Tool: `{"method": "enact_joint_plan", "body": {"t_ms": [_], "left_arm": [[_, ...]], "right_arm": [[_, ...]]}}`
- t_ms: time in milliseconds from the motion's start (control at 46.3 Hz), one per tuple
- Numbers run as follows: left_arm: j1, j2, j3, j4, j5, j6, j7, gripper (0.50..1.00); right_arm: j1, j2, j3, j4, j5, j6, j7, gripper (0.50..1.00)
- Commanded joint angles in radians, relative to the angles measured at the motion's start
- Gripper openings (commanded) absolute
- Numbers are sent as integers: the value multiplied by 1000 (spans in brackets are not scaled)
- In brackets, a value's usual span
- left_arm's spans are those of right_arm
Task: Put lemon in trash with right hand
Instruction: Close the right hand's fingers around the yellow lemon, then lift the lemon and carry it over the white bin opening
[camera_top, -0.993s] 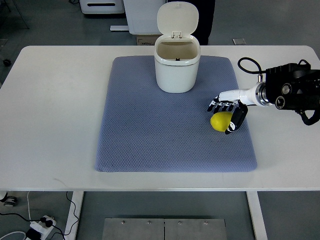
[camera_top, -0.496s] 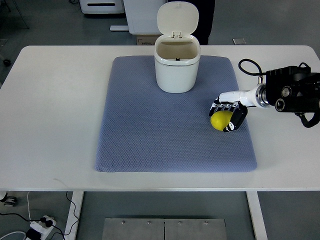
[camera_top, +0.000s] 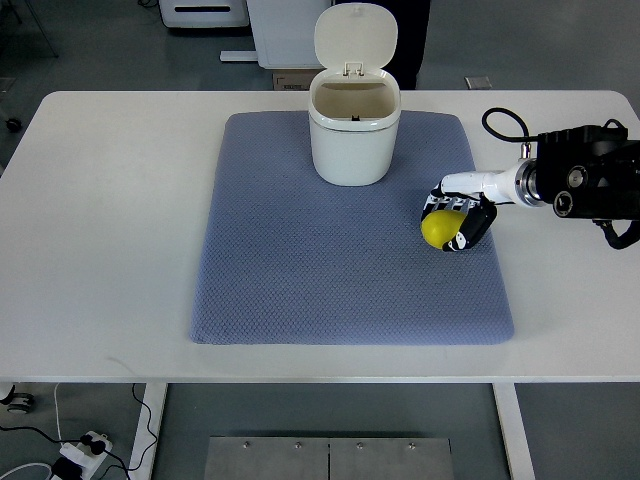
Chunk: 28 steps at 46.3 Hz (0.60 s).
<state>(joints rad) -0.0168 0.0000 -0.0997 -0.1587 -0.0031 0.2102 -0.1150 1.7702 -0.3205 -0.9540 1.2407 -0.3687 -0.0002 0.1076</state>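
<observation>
A yellow lemon (camera_top: 438, 228) is held in my right hand (camera_top: 458, 216), whose fingers are curled round it over the right part of the blue-grey mat (camera_top: 300, 260). The right arm (camera_top: 585, 185) comes in from the right edge. A white trash bin (camera_top: 353, 125) stands at the back middle of the mat with its lid flipped open; it is up and to the left of the hand. The left arm does not show.
The mat lies on a white table (camera_top: 110, 200). A black cable (camera_top: 500, 125) loops near the right arm. White equipment and a cardboard box (camera_top: 290, 80) stand on the floor behind the table.
My right hand has moved slightly up the picture with the lemon in it, a little closer to the bin. The bin and mat have not moved.
</observation>
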Motion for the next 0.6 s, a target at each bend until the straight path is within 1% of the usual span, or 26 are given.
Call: {"method": "enact_joint_plan", "body": {"t_ms": [0, 108, 259, 583], "left_arm": [[0, 0, 0, -1, 0, 0, 0, 1000], [0, 0, 0, 1, 0, 0, 0, 1000], [0, 0, 0, -1, 0, 0, 0, 1000], [0, 0, 0, 1, 0, 0, 0, 1000]], "right_arm": [[20, -9, 0, -10, 5, 0, 0, 500], [67, -51, 0, -21, 7, 0, 0, 500], [121, -77, 26, -40, 8, 3, 0, 500], [178, -74, 63, -124, 82, 3, -11, 500]]}}
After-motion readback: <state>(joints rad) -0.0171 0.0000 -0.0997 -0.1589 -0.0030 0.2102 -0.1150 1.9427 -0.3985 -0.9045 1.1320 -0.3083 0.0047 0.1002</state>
